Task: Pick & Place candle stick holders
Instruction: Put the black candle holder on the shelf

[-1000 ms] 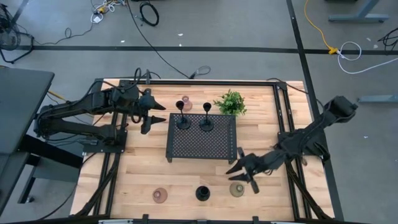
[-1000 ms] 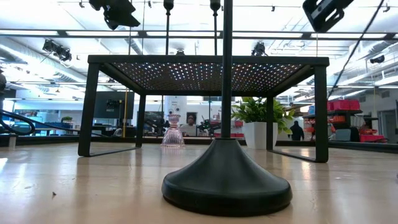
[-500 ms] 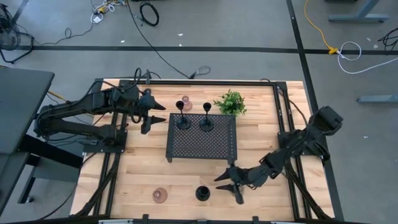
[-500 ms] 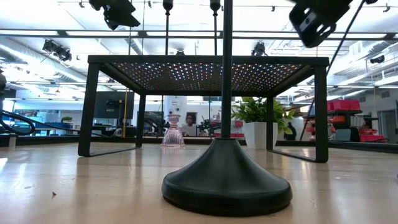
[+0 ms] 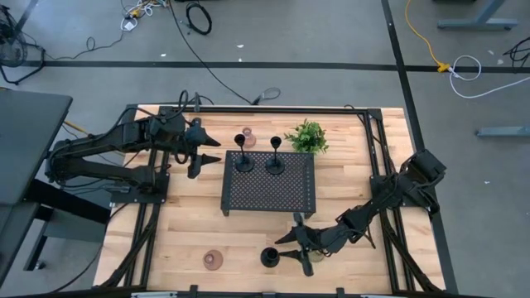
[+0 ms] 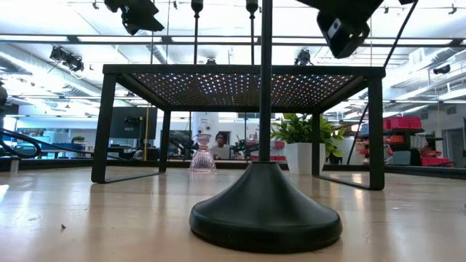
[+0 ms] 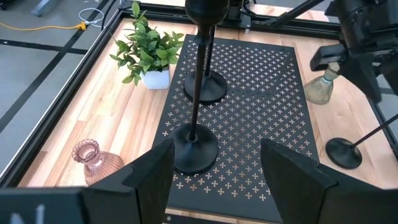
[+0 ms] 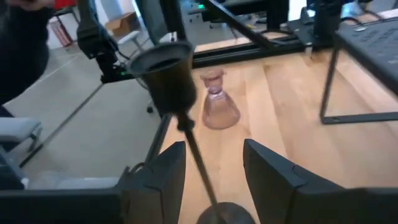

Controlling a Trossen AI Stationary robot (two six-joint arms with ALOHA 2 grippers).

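Note:
Two slim black holders (image 5: 243, 157) (image 5: 275, 159) stand on the black perforated tray (image 5: 269, 194). A third black holder (image 5: 270, 257) stands on its round base near the table's front edge. My right gripper (image 5: 286, 251) is open beside it; in the right wrist view its fingers (image 8: 155, 177) stand on either side of the stem (image 8: 196, 155) without touching. The olive holder (image 7: 322, 87) stands just right of that gripper. One pink holder (image 5: 247, 136) stands behind the tray, another (image 5: 213, 260) at the front left. My left gripper (image 5: 203, 153) is open, left of the tray.
A small leafy plant (image 5: 306, 136) in a white pot stands at the tray's far right corner. The tray stands on thin legs (image 6: 105, 124) above the wooden table. Bare wood lies left and right of the tray.
My right gripper has moved toward the table's left edge along the near side, passing the olive holder and reaching the front black holder. It has stayed open. The holders have not moved.

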